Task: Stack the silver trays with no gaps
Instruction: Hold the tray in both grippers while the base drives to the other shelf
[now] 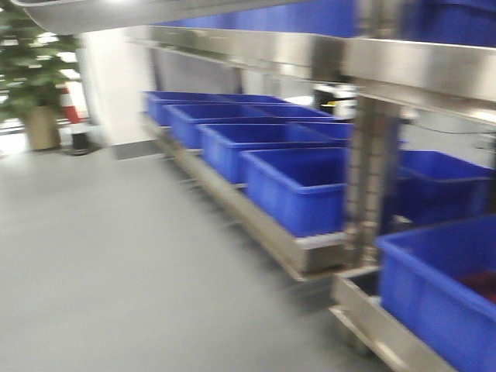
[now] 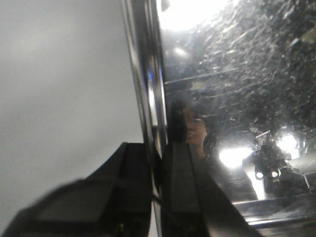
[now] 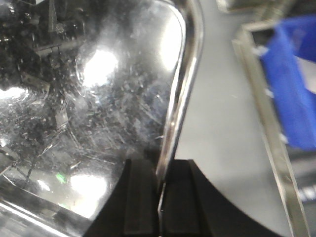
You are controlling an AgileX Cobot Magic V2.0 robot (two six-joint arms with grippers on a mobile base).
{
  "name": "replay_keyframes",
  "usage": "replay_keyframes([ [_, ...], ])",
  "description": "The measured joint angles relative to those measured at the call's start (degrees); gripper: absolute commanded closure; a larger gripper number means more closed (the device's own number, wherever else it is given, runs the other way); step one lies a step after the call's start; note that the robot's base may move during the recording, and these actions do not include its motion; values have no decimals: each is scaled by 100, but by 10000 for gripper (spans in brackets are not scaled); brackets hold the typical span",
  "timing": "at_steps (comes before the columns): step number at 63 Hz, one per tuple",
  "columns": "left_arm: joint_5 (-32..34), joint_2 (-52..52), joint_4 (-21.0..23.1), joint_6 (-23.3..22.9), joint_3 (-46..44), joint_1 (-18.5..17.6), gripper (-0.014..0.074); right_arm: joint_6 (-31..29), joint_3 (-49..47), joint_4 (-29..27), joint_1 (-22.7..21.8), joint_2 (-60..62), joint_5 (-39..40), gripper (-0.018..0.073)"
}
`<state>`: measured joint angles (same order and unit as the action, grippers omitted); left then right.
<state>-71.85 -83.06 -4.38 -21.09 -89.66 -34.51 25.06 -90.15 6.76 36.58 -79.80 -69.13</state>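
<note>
No legible text, label or number anywhere.

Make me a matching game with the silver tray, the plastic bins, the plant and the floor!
Things:
1. silver tray
2. plastic bins
3. plant
4. floor

Clues:
A. lined up in a row on the low steel shelf
B. plain grey
C. shiny, with lights mirrored in it
D. green, far off on the left

Pairs: 1-C, 2-A, 3-D, 4-B

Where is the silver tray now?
The silver tray is held between left claw and right claw by opposite rims, its edge top left in the front view.
</note>
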Motion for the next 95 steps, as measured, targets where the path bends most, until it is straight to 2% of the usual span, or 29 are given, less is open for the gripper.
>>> replay_keyframes([
  [36,-49,0,19,0,0,0,644,0,0,-19,13,0,0,503],
  [60,-57,0,314,0,17,0,644,0,0,88,13,0,-100,503],
  [95,-57,0,469,0,23,0,644,0,0,151,13,8,-156,503],
])
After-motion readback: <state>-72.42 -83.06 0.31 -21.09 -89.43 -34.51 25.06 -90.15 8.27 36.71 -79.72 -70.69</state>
